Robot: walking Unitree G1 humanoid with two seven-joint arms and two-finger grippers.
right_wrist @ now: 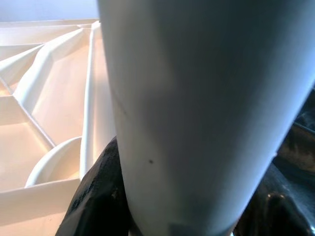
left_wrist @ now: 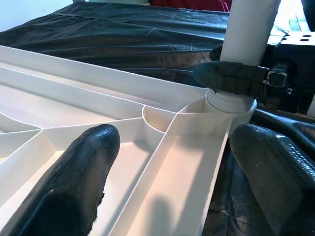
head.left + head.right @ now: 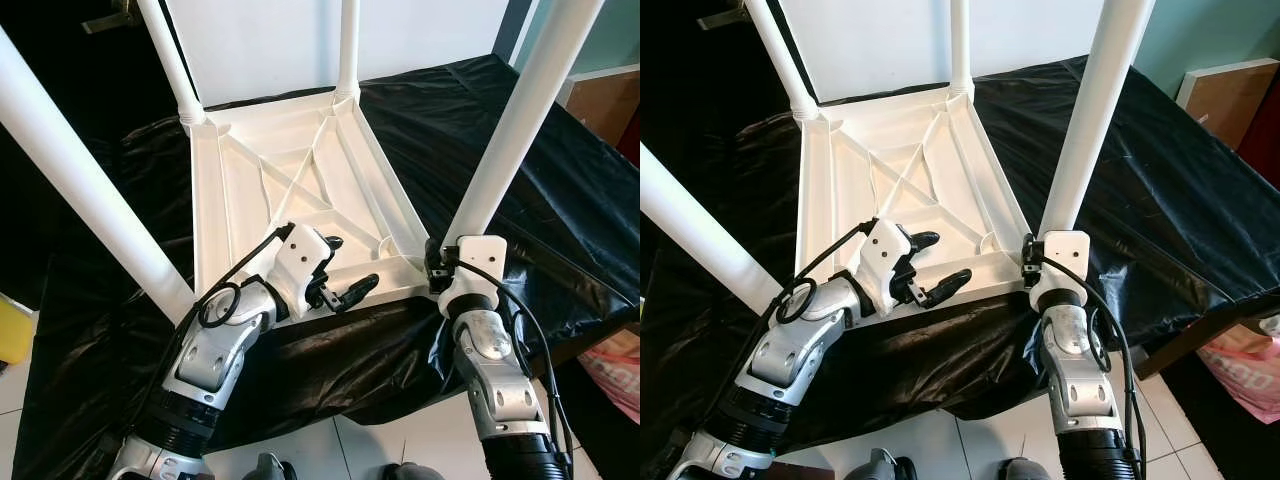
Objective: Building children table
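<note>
Four legs stand up from the upturned table top (image 3: 300, 190) on the black-draped counter (image 3: 560, 190). My right pincer (image 2: 231, 78) clenches the near-right leg (image 3: 510, 130) at its socket; my left pincer (image 3: 345, 270) hovers released over the ribbed underside. Crooked twisting could cross-thread the leg.

Head eyes downward, wrists close — shared table (image 3: 300, 190)
</note>
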